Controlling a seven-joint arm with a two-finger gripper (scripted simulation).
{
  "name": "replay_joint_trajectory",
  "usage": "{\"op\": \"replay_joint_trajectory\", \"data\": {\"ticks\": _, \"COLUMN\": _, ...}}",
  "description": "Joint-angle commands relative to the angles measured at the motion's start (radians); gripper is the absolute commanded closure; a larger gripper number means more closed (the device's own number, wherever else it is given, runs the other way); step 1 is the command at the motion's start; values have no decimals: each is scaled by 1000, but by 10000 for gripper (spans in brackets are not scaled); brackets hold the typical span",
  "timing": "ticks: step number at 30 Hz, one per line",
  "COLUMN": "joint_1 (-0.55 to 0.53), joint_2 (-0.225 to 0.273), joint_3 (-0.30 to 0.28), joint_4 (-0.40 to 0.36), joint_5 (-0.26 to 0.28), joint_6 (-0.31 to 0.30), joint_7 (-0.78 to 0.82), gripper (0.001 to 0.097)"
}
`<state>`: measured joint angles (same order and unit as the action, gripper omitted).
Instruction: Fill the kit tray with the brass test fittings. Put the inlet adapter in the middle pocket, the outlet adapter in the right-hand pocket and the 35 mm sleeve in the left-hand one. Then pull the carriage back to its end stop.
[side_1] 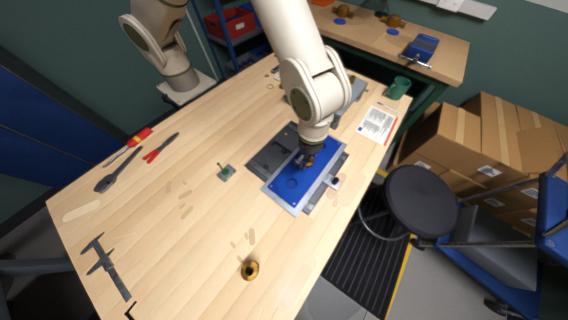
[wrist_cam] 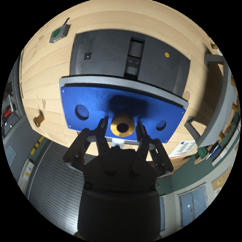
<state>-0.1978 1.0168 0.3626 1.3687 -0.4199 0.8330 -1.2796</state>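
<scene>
Partly hidden under my gripper (side_1: 304,162) in the side camera, a brass fitting (wrist_cam: 122,127) stands upright in the middle pocket of the blue kit tray (wrist_cam: 122,112), its bore facing up. My gripper (wrist_cam: 122,127) is open around the fitting and holds nothing. The tray's left-hand pocket (wrist_cam: 81,112) and right-hand pocket (wrist_cam: 161,125) are empty. The tray (side_1: 306,175) sits on a grey carriage with a small knob (side_1: 336,180) at its near edge. Another brass fitting (side_1: 249,270) stands alone near the front edge of the bench. More brass parts rest in a grey holder (wrist_cam: 233,107) at the right.
Behind the tray lies the dark grey base plate (wrist_cam: 130,60) of the carriage, with a green push-button box (side_1: 226,173) to its left. Pliers, a screwdriver and a wrench (side_1: 116,172) lie at the bench's left side, a caliper (side_1: 106,262) at the front corner. A stool (side_1: 421,201) stands beside the bench.
</scene>
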Motion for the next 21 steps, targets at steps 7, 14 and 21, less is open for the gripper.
{"op": "replay_joint_trajectory", "data": {"ticks": 7, "joint_1": -1, "joint_2": -5, "joint_3": 2, "joint_4": -2, "joint_5": 1, "joint_6": 5, "joint_7": -1, "gripper": 301}}
{"op": "replay_joint_trajectory", "data": {"ticks": 14, "joint_1": -2, "joint_2": -15, "joint_3": 5, "joint_4": -5, "joint_5": 5, "joint_6": 17, "joint_7": -4, "gripper": 301}}
{"op": "replay_joint_trajectory", "data": {"ticks": 21, "joint_1": -4, "joint_2": -27, "joint_3": 10, "joint_4": -9, "joint_5": 9, "joint_6": 33, "joint_7": -7, "gripper": 301}}
